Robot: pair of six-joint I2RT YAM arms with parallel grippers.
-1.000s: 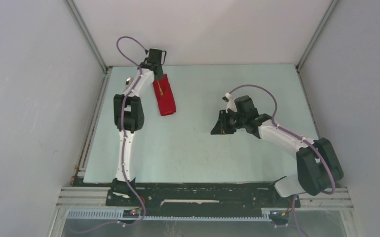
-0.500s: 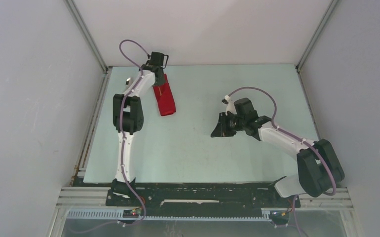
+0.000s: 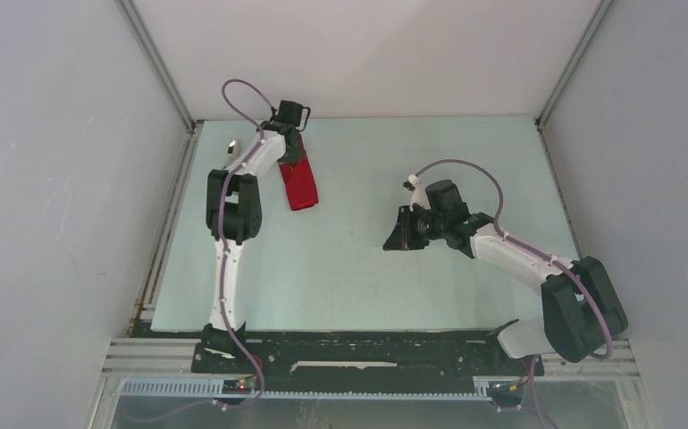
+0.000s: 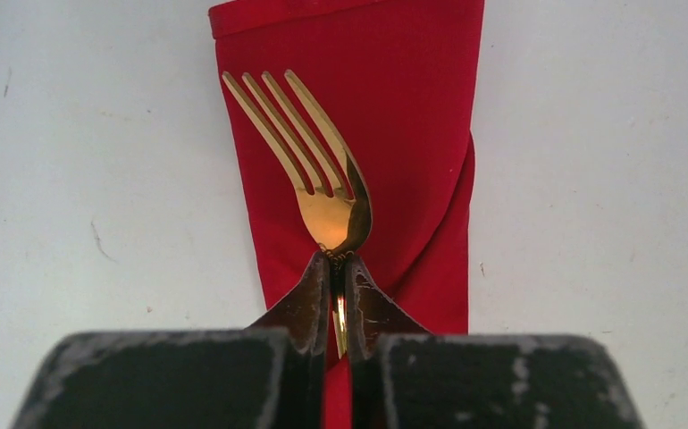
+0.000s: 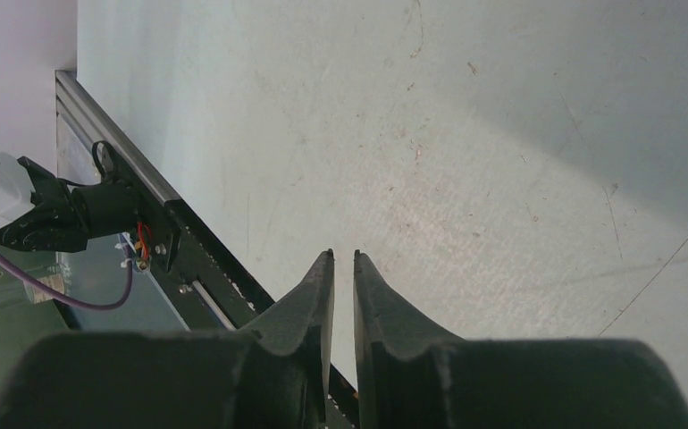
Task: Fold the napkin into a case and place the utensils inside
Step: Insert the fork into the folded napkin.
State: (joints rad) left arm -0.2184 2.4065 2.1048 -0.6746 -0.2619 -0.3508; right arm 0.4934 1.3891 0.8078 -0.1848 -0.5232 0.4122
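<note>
The red case (image 3: 300,186) lies folded at the far left of the table. In the left wrist view it is a long red packet (image 4: 412,134) with a diagonal fold on its right side. My left gripper (image 3: 290,147) is over the case's far end and shut on the neck of the gold fork (image 4: 323,179). The fork's tines lie over the red cloth and point away from the gripper (image 4: 339,261). My right gripper (image 3: 397,239) hangs over bare table at centre right, jaws nearly together and empty (image 5: 343,255). A small shiny silver piece (image 3: 232,145) lies beside the left arm. The teal-handled piece is out of view.
Metal rails (image 3: 166,223) run along the table's left edge and a black rail (image 5: 188,241) along its near edge. Grey walls enclose the table on three sides. The left arm's cable (image 3: 238,94) loops above its wrist.
My left gripper has moved a little nearer with the fork, and now covers the case's far end in the top view. The right arm has drifted slightly nearer.
</note>
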